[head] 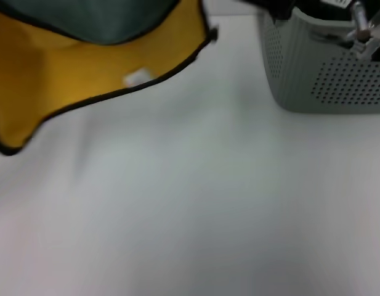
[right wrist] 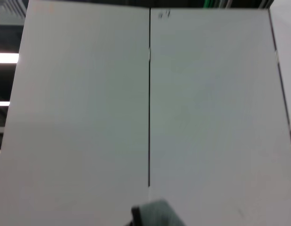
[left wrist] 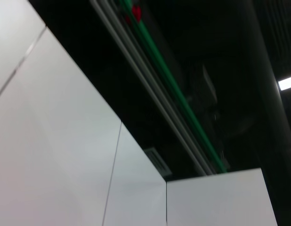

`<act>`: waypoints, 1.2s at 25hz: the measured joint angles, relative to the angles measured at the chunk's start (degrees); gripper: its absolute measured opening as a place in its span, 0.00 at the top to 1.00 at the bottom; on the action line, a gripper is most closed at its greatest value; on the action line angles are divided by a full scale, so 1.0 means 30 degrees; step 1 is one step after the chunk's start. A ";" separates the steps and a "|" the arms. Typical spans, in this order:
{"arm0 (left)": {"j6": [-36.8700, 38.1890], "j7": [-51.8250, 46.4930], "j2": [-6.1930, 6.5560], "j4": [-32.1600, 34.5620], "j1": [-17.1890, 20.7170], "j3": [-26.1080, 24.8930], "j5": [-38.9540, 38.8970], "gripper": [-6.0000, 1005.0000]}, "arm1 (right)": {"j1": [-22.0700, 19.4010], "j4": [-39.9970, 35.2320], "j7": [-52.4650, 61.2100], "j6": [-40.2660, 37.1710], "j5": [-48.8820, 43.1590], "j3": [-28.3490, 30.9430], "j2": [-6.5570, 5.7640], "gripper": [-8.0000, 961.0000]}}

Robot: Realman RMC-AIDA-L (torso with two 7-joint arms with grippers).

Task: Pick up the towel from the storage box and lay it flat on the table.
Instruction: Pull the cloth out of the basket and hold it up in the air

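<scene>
The towel (head: 85,68) hangs over the far left of the table (head: 196,203). Its yellow face shows, with a black border, a small white tag (head: 138,78) and a dark green fold along the top. Its upper edge runs out of the head view, so what holds it is hidden. The storage box (head: 319,74), pale grey-green with perforated walls, stands at the far right. A dark part of my right arm (head: 279,7) and a metal piece (head: 361,26) show above the box. A bit of dark green towel (right wrist: 154,214) shows in the right wrist view. My left gripper is out of view.
The white tabletop stretches wide in front of the towel and the box. The left wrist view shows only white wall panels (left wrist: 51,141) and a dark ceiling with a green rail (left wrist: 178,94). The right wrist view faces white panels (right wrist: 88,103).
</scene>
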 joint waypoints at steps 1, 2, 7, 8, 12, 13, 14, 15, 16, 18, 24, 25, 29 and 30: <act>0.0002 -0.0151 0.0007 0.0233 0.0132 -0.0003 -0.0415 0.99 | 0.0003 0.0000 0.0035 0.0037 -0.0034 -0.0163 -0.0035 0.53; 0.0004 -0.0251 0.0023 0.0376 0.0208 -0.0003 -0.0732 0.99 | -0.0004 0.0042 0.0035 0.0036 -0.0068 -0.0292 -0.0049 0.49; -0.0002 -0.0917 0.0528 0.0813 0.0251 -0.0003 -0.1897 0.99 | -0.0580 0.0268 -0.0081 0.0113 -0.0237 -0.0918 0.0006 0.34; -0.0005 -0.0933 0.0613 0.0869 0.0224 -0.0002 -0.1903 0.99 | -0.0673 0.0281 -0.0090 0.0115 -0.0284 -0.1183 0.0003 0.31; -0.0054 -0.0940 0.0847 0.1156 0.0191 -0.0285 -0.1961 0.99 | -0.0934 0.0306 -0.0127 0.0362 -0.0376 -0.2682 -0.0009 0.31; -0.0065 -0.0940 0.0859 0.1197 0.0180 -0.0474 -0.1983 0.99 | -0.1034 0.0306 -0.0199 0.0536 -0.0375 -0.3129 0.0004 0.31; -0.0114 -0.0942 0.0861 0.1225 0.0165 -0.0723 -0.1979 0.99 | -0.1146 0.0276 -0.0334 0.0696 -0.0372 -0.3598 0.0011 0.31; -0.0178 -0.0943 0.0863 0.1232 0.0137 -0.0957 -0.1961 0.99 | -0.1271 0.0250 -0.0599 0.0886 -0.0373 -0.4134 0.0024 0.32; -0.0208 -0.0945 0.0864 0.1232 0.0126 -0.1028 -0.1955 0.99 | -0.1330 0.0210 -0.0784 0.1001 -0.0373 -0.4413 0.0023 0.32; -0.0457 -0.0944 0.0868 0.1232 0.0111 -0.1250 -0.1954 0.99 | -0.1725 -0.0167 -0.2435 0.1880 -0.0344 -0.6113 0.0032 0.32; -0.1351 -0.0938 0.0860 0.1094 0.0120 -0.1284 -0.2061 0.99 | -0.4318 -0.4868 -0.7397 0.7673 -0.0025 -1.2181 0.0019 0.32; -0.1533 -0.0895 0.0787 0.1091 0.0148 -0.1287 -0.2037 0.99 | -0.5109 -0.6202 -0.8344 0.9497 0.0002 -1.3457 0.0032 0.32; -0.1982 -0.0636 0.0395 0.1075 0.0183 -0.1288 -0.1888 0.99 | -0.7935 -1.0594 -1.4302 1.7977 0.1067 -1.8156 0.0018 0.33; -0.2112 -0.0529 0.0283 0.1061 0.0150 -0.1266 -0.1838 0.99 | -0.8322 -1.1018 -1.6248 1.9372 0.1787 -1.9011 0.0045 0.33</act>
